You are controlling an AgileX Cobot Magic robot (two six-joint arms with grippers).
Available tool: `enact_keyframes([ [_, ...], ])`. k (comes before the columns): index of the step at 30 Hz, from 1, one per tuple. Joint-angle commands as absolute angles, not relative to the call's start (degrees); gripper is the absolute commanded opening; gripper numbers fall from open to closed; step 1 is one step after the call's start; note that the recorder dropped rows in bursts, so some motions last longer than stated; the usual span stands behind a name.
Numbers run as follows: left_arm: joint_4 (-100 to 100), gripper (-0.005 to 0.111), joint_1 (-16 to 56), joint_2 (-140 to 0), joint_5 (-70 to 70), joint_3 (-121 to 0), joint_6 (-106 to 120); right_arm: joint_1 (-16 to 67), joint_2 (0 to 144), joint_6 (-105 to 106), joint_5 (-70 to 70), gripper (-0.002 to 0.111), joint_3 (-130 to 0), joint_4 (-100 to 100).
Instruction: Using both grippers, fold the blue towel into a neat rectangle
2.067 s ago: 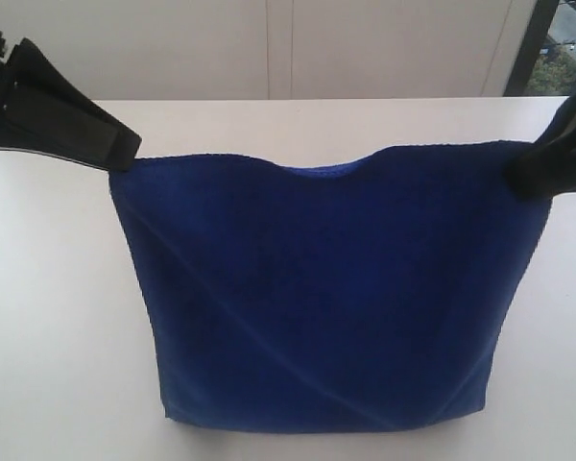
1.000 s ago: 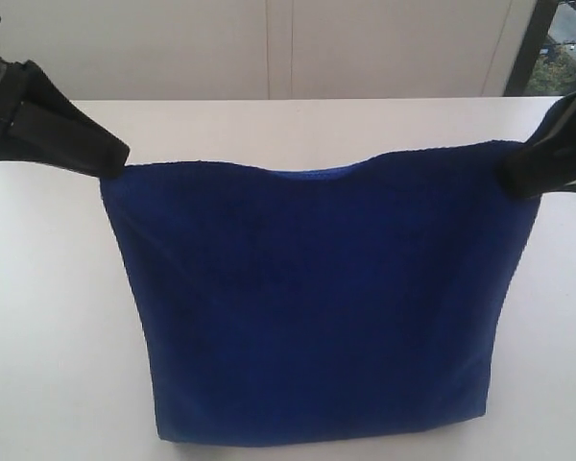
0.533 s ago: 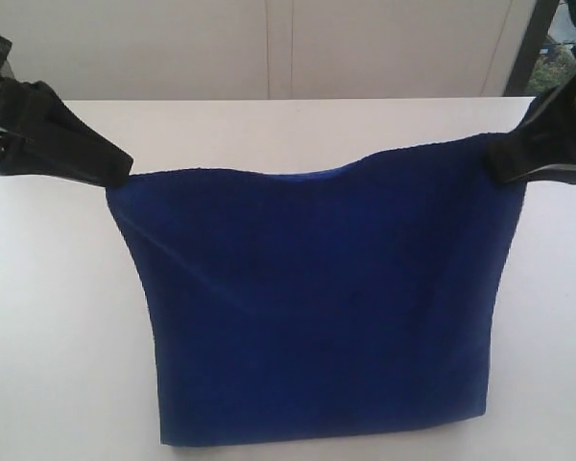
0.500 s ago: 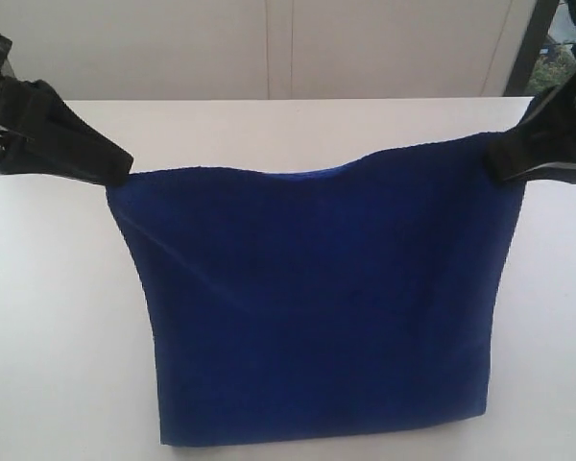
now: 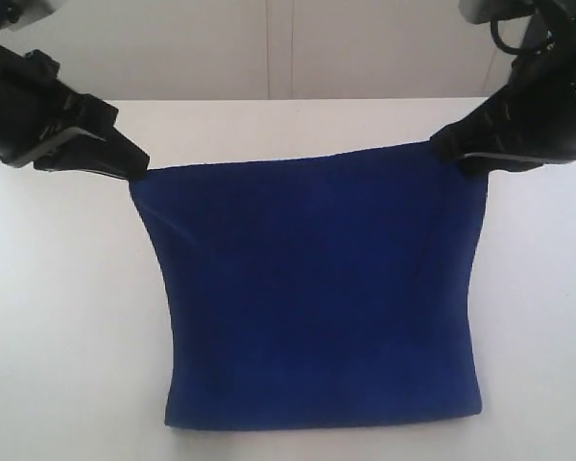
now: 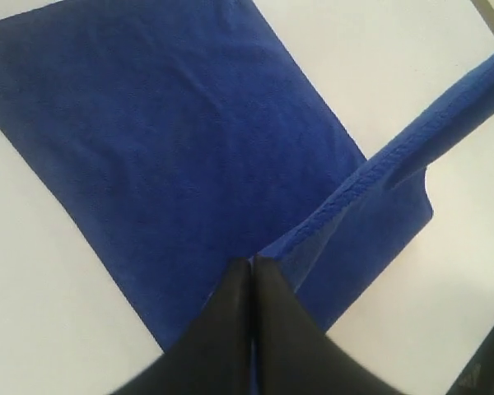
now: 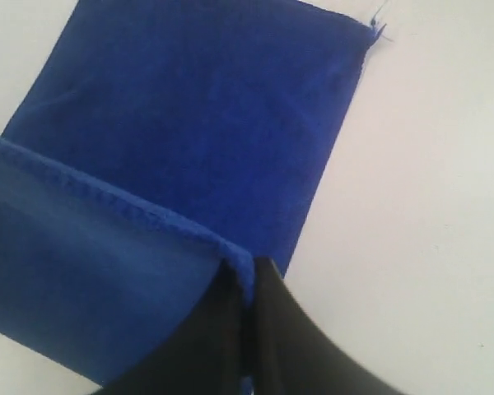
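Note:
The blue towel point(image 5: 317, 288) hangs stretched between my two grippers above the white table, its lower part lying on the tabletop. My left gripper point(image 5: 139, 171) is shut on the towel's upper left corner. My right gripper point(image 5: 446, 149) is shut on the upper right corner. In the left wrist view the black fingers point(image 6: 251, 267) pinch the hemmed edge of the towel point(image 6: 148, 148), which runs taut away from them. In the right wrist view the fingers point(image 7: 247, 276) clamp the hem, and the towel point(image 7: 198, 123) lies flat below with a loose thread at its far corner point(image 7: 377, 29).
The white table point(image 5: 58, 317) spreads out on both sides of the towel. A pale wall or cabinet front point(image 5: 288, 48) stands behind the table's far edge. A dark post point(image 5: 528, 43) rises at the back right.
Both grippers have moved inward and further from the camera, carrying the held edge with them. The top edge is straighter and tauter, and the towel looks narrower.

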State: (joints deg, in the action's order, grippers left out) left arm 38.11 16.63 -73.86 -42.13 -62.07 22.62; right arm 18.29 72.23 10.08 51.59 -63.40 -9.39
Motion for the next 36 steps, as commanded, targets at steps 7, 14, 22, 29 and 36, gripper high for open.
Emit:
enact_keyframes([
  [7, 42.2, 0.000, 16.7, -82.2, -36.6, -68.7, 20.4, 17.7, 79.6, 7.1, 36.9, 0.000, -63.5, -4.5],
  [14, 41.3, 0.000, 16.7, -86.5, -34.3, -73.2, 19.3, 17.7, 84.9, 6.8, 31.8, 0.000, -67.5, -3.9],
  [22, 41.1, 0.000, 16.7, -91.2, -27.8, -73.4, 18.9, 17.7, 89.9, 5.7, 28.0, 0.000, -70.9, -2.4],
  [29, 41.0, 0.000, 16.3, -94.2, -27.0, -77.3, 18.5, 17.7, 92.7, 4.3, 24.9, 0.000, -71.0, -1.3],
  [36, 39.7, 0.000, 13.9, -96.4, -28.0, -80.3, 17.3, 17.7, 96.1, 4.3, 22.7, 0.000, -72.8, -1.3],
])
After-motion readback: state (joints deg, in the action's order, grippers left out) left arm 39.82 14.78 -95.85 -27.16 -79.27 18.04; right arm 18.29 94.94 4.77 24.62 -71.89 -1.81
